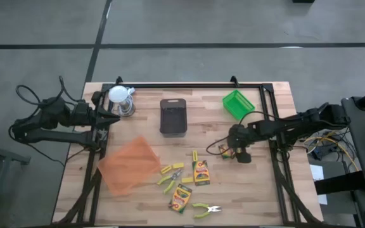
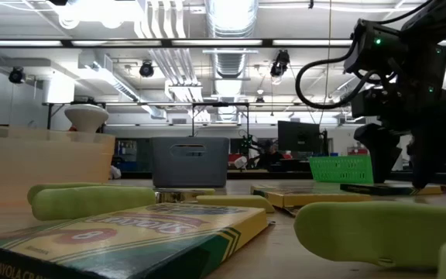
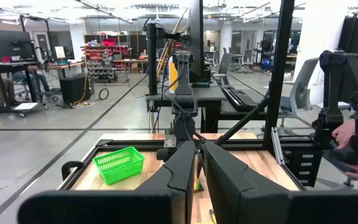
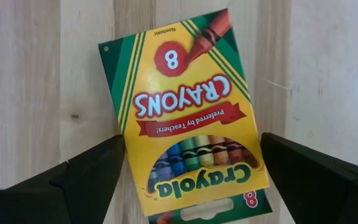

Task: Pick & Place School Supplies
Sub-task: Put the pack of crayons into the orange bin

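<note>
Your right pincer [image 1: 241, 154] is hanging over the tabletop [image 1: 271, 190] at about four o'clock from the middle in the overhead view. In its wrist view its two dark fingers [image 4: 73, 180] are standing wide apart on either side of a crayon box [image 4: 188, 118] lying flat on the wood below; you cannot tell from that view whether they are touching it. The overhead view is hiding part of that box under the pincer.

Your left pincer [image 1: 111, 118] is waiting at about nine o'clock, near the tabletop's edge, with its fingers [image 3: 173, 180] drawn together, leaving only a thin gap.

The rest of the supplies are lying around six o'clock: a second crayon box [image 1: 201, 172], a third crayon box [image 1: 181, 197], a yellow stick [image 1: 195, 155], a yellow block [image 1: 169, 169] and two pairs of green-handled pliers.

An orange tray [image 1: 129, 166] is sitting at about seven o'clock, a black bin [image 1: 173, 117] at twelve, and a green basket [image 1: 237, 104] at two.
</note>
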